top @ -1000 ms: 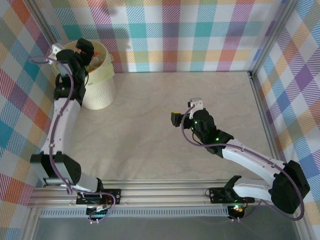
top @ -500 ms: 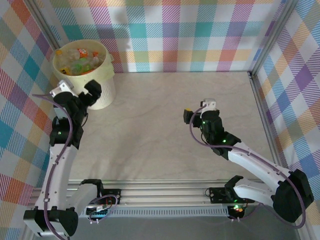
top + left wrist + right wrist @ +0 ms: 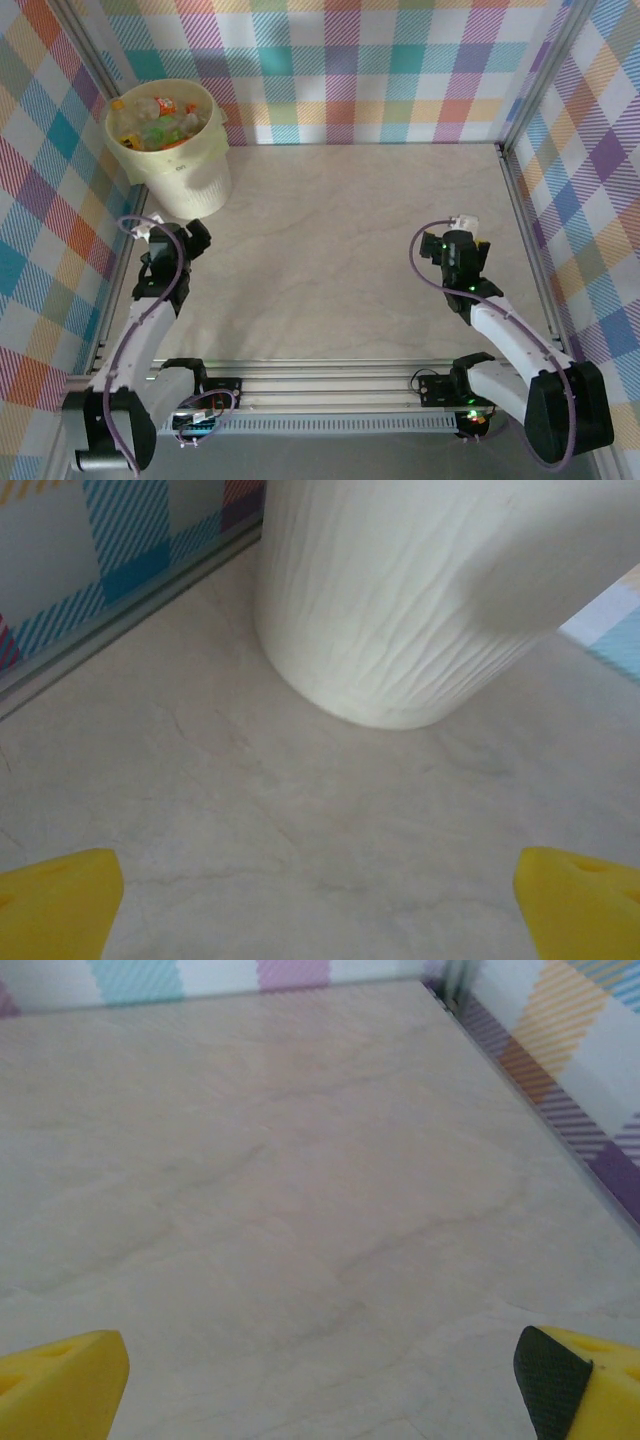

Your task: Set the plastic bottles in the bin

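Below me: pale cream tabletop (image 3: 340,250), faint marble veining running across it. Plaid walls on three sides: far wall (image 3: 380,70), left wall (image 3: 40,200), right wall (image 3: 600,180), all pastel checks of teal, orange, purple, yellow. Metal edge strip (image 3: 522,240) runs along right side where tabletop meets wall. Second strip (image 3: 130,630) sits at foot of left wall. Slanting metal post (image 3: 548,70) stands in far right corner. Aluminium rails (image 3: 330,385) cross near edge. Grey ledge (image 3: 330,455) lies nearer still.
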Controlling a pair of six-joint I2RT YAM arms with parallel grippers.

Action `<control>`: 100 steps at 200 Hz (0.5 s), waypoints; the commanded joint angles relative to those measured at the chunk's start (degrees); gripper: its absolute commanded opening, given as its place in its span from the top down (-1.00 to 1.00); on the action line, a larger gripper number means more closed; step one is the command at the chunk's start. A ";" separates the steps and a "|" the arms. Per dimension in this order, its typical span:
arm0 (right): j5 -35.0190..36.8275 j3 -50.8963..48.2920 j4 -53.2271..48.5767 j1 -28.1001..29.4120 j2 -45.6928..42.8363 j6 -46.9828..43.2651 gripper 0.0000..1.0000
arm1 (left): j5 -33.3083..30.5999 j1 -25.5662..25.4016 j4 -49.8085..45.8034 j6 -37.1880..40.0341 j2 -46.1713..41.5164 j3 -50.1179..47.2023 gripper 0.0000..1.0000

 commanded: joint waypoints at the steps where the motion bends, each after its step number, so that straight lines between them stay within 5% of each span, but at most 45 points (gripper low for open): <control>1: -6.20 -2.18 4.54 -4.27 1.33 -2.66 -0.99 | -1.54 0.37 8.74 4.36 4.72 -2.62 -1.00; 54: -23.48 -3.93 14.28 -13.57 10.59 -4.09 -0.99 | 3.61 0.45 28.41 10.57 17.93 -8.52 -1.00; 100: -33.06 -4.61 29.97 -15.84 17.77 -8.99 -0.99 | 10.06 0.53 39.84 14.53 27.78 -6.57 -1.00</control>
